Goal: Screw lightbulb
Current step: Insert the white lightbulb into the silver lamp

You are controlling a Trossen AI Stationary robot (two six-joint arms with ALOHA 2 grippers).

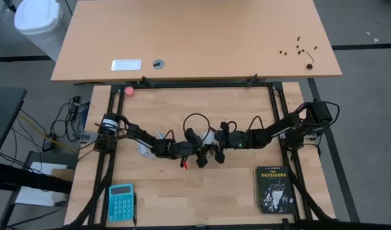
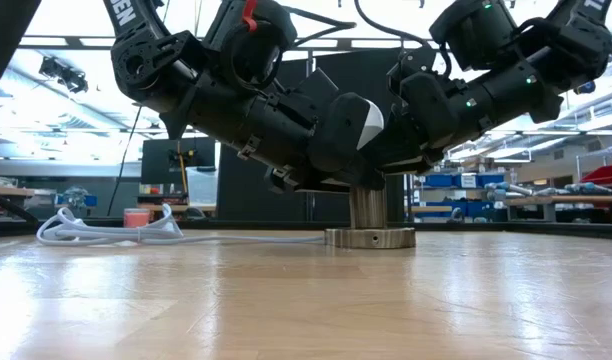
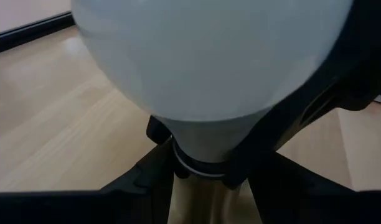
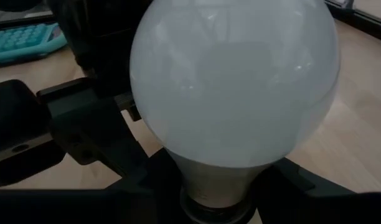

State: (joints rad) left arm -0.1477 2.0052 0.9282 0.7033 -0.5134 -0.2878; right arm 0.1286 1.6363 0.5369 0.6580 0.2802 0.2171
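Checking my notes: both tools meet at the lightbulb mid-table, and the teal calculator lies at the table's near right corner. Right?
Not quite. The high view shows the calculator at the near left corner; the book lies near right. Both tools do meet at the lightbulb.

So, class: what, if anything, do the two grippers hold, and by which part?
The right gripper holds the white frosted pear-shaped lightbulb at its narrow neck, just under the globe; the left gripper clamps lower, on the round metal socket.

the lightbulb [image 3: 209,62] fills most of the view, its frosted globe tapering to a narrower neck. dark fingers [image 3: 290,134] close against that neck from both sides, the wooden table [image 3: 60,124] lying beyond the lightbulb.
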